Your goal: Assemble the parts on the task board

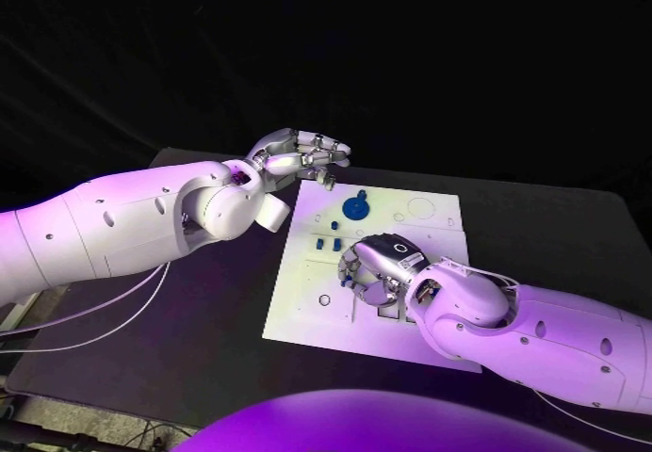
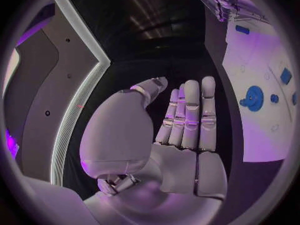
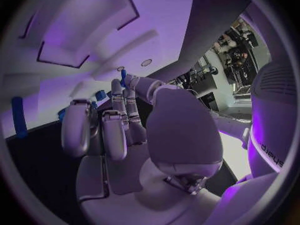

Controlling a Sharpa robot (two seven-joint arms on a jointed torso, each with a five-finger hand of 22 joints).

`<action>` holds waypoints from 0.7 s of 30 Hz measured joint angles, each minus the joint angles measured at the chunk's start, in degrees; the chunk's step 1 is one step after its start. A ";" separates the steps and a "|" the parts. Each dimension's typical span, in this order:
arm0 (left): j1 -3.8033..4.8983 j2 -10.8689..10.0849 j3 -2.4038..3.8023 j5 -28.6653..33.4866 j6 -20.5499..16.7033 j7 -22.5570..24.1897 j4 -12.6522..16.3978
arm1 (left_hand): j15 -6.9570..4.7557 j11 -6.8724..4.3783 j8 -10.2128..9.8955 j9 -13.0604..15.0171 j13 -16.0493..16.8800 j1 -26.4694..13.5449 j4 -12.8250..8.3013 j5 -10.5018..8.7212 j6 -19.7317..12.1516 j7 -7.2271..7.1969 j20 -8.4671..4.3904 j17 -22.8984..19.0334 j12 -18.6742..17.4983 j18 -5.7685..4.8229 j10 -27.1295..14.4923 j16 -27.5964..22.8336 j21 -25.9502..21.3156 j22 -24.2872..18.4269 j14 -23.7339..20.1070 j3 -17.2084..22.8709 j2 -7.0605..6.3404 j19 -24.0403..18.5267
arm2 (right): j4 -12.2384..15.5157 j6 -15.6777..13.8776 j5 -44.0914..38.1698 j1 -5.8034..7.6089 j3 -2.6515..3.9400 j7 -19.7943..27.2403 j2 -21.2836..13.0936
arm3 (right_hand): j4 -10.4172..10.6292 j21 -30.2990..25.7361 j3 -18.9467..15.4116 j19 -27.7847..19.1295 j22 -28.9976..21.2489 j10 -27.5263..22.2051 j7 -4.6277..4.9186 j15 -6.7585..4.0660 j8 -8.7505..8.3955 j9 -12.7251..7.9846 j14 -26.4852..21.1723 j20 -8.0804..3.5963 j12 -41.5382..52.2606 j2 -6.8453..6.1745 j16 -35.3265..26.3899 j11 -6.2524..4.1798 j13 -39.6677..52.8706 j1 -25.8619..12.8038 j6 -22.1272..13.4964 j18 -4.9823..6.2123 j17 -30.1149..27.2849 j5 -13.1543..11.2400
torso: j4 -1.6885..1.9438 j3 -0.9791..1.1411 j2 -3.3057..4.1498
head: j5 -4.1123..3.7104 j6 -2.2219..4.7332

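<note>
The black counter point(image 1: 163, 330) stood in a dark room and carried the white task board point(image 1: 306, 301) at its middle. The left robot hand point(image 1: 297, 155) hovered past the board's far corner, fingers straight, held close together and empty. The right robot hand point(image 1: 378, 273) hung over the board and its small blue parts point(image 1: 323, 244); whether it gripped one I could not tell. A round blue part point(image 1: 356, 205) lay near the far edge.

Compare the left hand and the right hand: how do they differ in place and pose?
The left hand is at the far edge of the board; the right hand is over the board's middle. The left hand's fingers are straight and together, holding nothing; the right hand's fingers curl down above blue parts. Both are silver.
</note>
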 measured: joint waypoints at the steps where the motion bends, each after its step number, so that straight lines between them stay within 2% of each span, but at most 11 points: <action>1: 0.00 0.00 0.00 0.00 0.00 -0.02 0.00 | 0.00 0.00 0.00 0.00 0.00 0.00 0.00 0.00 0.00 0.00 0.00 0.00 0.00 0.00 0.00 0.00 0.00 0.00 0.00 0.00 0.00 0.00 | -0.07 0.00 -0.01 -0.02 0.00 0.01 0.06 | 0.00 0.00 0.00 0.00 0.00 0.00 0.00 0.00 0.00 0.00 0.00 0.00 0.00 0.00 0.00 0.00 0.00 0.00 0.00 0.00 0.00 0.00 | -0.01 -0.01 0.00 | 0.02 -0.01; 9: 0.00 -0.02 0.00 0.00 0.03 -0.14 0.08 | 0.00 0.00 0.00 0.00 0.00 0.00 0.00 0.00 0.00 0.00 0.00 0.00 0.00 0.00 0.00 0.00 0.00 0.00 0.00 0.00 0.00 0.00 | -1.34 0.23 -0.26 -0.13 0.00 0.03 0.65 | -0.19 0.00 0.19 0.00 -0.01 0.00 0.00 0.00 0.00 0.14 0.00 0.00 -0.27 -0.14 0.00 0.00 -0.04 -0.13 0.00 0.00 0.00 -0.02 | 0.00 -0.04 0.00 | 0.11 -0.08; 21: 0.00 -0.04 -0.01 -0.01 0.08 -0.30 0.18 | 0.00 0.20 0.00 0.00 -0.06 0.00 -0.24 0.23 -0.21 0.21 0.00 -0.05 0.00 0.00 -0.20 0.00 0.00 0.01 0.00 0.24 0.00 0.00 | -2.55 0.67 -0.95 -0.29 0.04 0.28 1.48 | -0.24 0.00 0.24 0.00 -0.01 0.00 -0.01 0.00 -0.01 0.16 0.00 0.00 -0.04 -0.05 0.00 0.00 -0.05 -0.04 -0.01 0.00 0.00 -0.03 | -0.02 0.04 0.00 | 0.38 -0.33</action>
